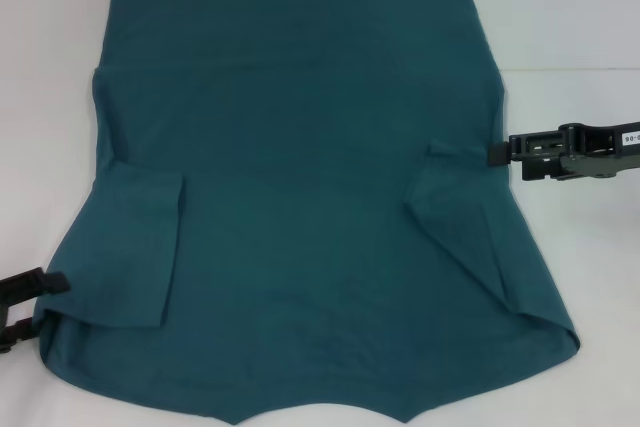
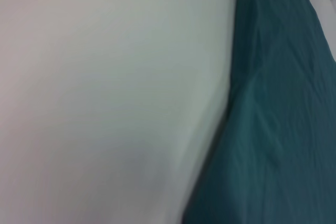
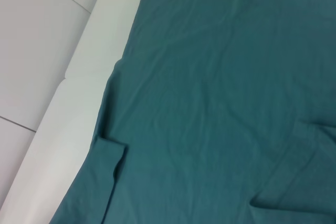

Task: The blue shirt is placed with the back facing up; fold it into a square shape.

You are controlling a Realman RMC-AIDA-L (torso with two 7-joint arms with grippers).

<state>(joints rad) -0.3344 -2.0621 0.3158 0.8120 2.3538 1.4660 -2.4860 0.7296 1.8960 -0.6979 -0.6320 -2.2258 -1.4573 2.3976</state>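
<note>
Both grippers at shirt edges

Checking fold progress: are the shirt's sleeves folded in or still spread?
Folded in. On the blue shirt both sleeves lie as flaps over the body. Left pincer and right pincer sit at its side edges.

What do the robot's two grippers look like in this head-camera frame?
Both are black. The right gripper is a slim, boxy piece with open framework behind its tip and a small white label with dark print on its body. The left gripper shows only as a dark angular end at the picture's edge beside the blue shirt. No cables show.
</note>
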